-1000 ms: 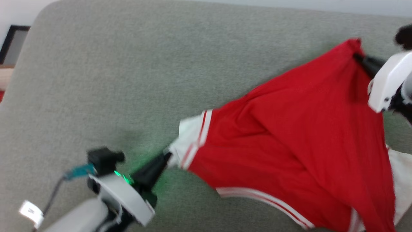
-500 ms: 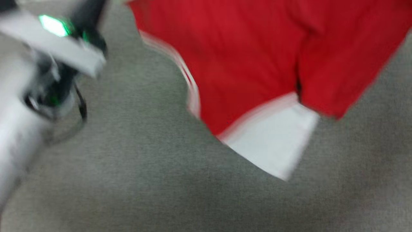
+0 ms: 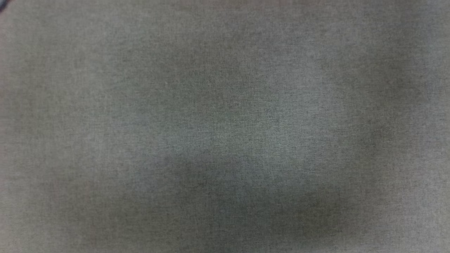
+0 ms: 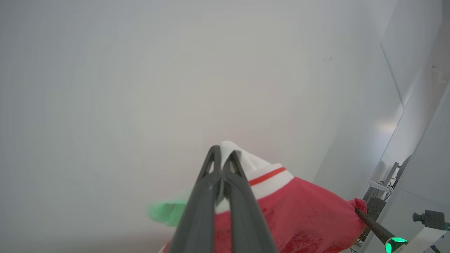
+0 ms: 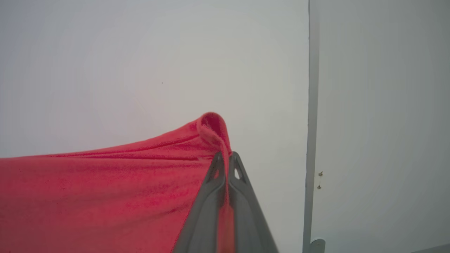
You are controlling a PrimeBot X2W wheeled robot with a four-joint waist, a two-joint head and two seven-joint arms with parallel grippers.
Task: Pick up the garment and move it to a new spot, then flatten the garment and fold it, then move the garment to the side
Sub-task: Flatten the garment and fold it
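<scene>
Head cam's looking at a grey woven surface (image 3: 225, 126), blurry, w/ soft shadows at 6 and 2 o'clock. Left wrist cam's giving more: left gripper (image 4: 222, 153) is pinching tight, fingers together, on the white sleeve tip of the garment (image 4: 302, 211). A red stripe is sitting just past the fingers, and the red body's running off toward 4 o'clock. That view's also catching the right gripper (image 4: 358, 212) at 4 o'clock, dark tip biting the far red corner, green light glowing behind it. Cloth's spanning btwn the two, held up in front of a pale wall (image 4: 140, 70). Right wrist cam's adding the close-up: its fingers (image 5: 211, 191) are closed on a rolled red hem, fabric's spreading out to 8 o'clock, and a vertical panel seam (image 5: 311, 105) is running at 3 o'clock.
</scene>
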